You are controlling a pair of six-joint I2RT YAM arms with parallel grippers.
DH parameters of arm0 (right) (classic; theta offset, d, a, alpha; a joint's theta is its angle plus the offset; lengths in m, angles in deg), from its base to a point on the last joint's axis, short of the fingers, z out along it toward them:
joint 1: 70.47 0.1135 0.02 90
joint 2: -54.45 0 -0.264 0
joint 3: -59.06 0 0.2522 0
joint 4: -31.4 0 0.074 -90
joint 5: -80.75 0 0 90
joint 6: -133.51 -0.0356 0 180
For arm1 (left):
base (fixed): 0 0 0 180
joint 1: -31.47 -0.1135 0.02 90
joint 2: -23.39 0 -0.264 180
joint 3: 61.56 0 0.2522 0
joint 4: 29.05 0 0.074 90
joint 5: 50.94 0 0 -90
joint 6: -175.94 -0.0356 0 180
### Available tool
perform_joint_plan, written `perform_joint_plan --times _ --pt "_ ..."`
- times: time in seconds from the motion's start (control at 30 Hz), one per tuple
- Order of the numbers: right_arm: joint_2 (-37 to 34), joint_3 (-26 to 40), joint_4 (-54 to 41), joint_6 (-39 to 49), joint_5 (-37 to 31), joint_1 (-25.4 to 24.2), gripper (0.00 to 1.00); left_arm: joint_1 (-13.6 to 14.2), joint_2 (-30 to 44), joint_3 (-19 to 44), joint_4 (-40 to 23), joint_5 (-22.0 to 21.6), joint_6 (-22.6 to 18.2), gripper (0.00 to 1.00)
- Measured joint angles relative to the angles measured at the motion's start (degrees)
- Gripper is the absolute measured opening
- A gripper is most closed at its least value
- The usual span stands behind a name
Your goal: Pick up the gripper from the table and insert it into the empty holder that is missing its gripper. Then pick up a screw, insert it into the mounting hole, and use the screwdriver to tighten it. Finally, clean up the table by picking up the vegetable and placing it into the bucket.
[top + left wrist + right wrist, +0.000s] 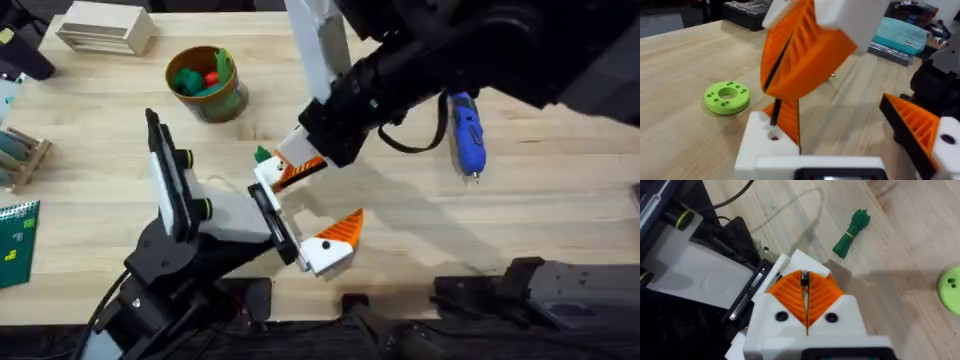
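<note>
My right gripper (pixel 298 168) reaches across to the table's middle. Its orange pads are shut on a thin black screw (pixel 775 113), whose tip stands at the mounting hole in the white holder (pixel 765 147). The orange ribbed gripper (pixel 789 118) sits on that holder, which is one finger of my open left gripper (pixel 310 208). The other left finger carries its own orange wedge (pixel 914 125). The dark green vegetable (pixel 852 230) lies on the wood just beyond the grippers. Farther off to the left stands the bucket (pixel 207 85). The blue screwdriver (pixel 465 132) lies at the right.
A lime-green ring disc (pixel 726 96) lies on the wood near the grippers. A pale rectangular box (pixel 105 28) stands at the far left. Small racks and a green board sit along the left edge. Bare wood lies between the grippers and the screwdriver.
</note>
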Motion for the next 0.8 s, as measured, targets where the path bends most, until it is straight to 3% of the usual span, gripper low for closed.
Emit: perform_joint_plan --times 0.8 --pt "-2.1 0.0 -0.4 0.0 0.1 0.7 0.007 0.0 0.0 0.0 0.0 0.0 0.1 0.987"
